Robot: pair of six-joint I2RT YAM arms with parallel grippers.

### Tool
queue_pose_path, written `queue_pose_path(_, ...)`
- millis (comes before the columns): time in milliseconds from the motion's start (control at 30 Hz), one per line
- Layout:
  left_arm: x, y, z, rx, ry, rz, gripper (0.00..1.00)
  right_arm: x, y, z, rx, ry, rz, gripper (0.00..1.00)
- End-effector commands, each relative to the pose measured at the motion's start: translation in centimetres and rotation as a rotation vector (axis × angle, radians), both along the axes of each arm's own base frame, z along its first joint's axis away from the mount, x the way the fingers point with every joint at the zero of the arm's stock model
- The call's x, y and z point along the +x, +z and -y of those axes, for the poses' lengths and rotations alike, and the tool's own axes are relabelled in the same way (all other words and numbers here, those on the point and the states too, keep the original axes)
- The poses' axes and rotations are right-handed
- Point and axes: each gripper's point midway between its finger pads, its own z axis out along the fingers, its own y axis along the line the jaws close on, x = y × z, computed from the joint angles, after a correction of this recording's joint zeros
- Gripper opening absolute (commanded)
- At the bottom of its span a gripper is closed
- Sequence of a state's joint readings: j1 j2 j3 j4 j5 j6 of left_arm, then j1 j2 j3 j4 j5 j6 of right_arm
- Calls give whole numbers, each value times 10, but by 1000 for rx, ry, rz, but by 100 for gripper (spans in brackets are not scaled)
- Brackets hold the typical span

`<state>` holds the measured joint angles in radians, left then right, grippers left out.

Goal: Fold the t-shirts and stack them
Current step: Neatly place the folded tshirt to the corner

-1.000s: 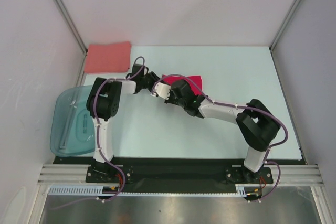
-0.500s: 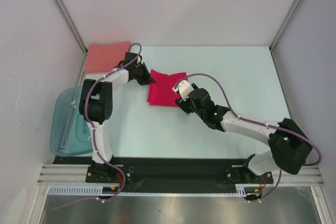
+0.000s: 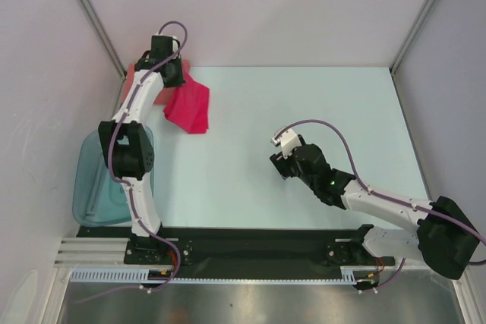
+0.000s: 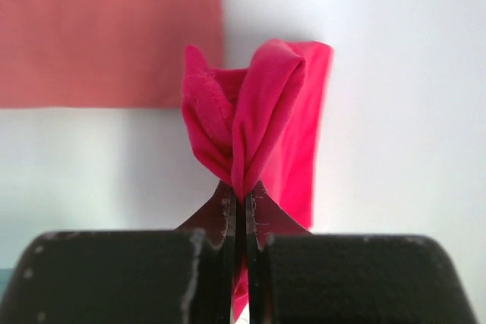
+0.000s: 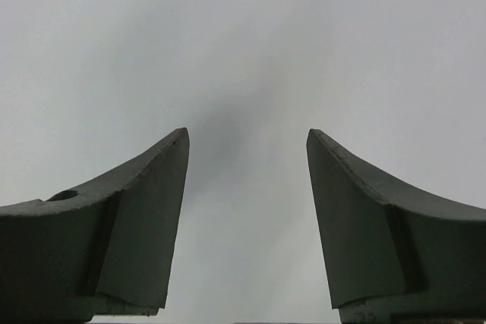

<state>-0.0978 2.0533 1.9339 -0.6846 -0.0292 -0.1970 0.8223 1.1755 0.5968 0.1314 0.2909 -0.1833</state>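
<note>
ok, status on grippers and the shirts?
Left gripper shut on red t-shirt, dangling beside pink t-shirt. Right gripper open, empty. Teal tub off left, not in the way.

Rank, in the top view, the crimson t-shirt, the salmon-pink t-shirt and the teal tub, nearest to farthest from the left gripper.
1. crimson t-shirt: pinched in the left gripper.
2. salmon-pink t-shirt: far left corner, beside the gripper.
3. teal tub: left edge, nearer the arm bases.

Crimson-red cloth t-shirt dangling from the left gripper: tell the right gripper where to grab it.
Probably the free lower edge of the crimson-red cloth t-shirt, approached from the right: the left gripper pinches its bunched top, the cloth hangs loose below, and the open right gripper sits on that side.
</note>
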Motion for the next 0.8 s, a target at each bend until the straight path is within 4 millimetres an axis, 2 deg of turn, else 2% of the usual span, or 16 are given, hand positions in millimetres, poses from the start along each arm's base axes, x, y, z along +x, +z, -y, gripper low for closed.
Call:
queue_pose_path(0,6,24,-40,199,-4,27,0,1,16,-2,87,-4,26,67)
queue_pose_path(133,21,52,-55,253,-5,100,0,0,19,-8,109,16,24,67)
queue_pose_path(300,35,81,-52,254,-24,181,1,2,14,-6,103,14,17,66)
queue_pose_path(433,42,119,-51,252,-24,272,0,3,9,-6,101,17,4,65)
queue_pose_path(533,47,138,-53,234,-9,326,0,4,7,-8,104,19,-1,65)
queue_pose_path(633,54,143,-49,197,-19,353,0,5,6,-8,104,15,-3,64)
queue_pose_path(767,59,149,-35,135,-69,390,0,6,5,-8,104,11,-6,64)
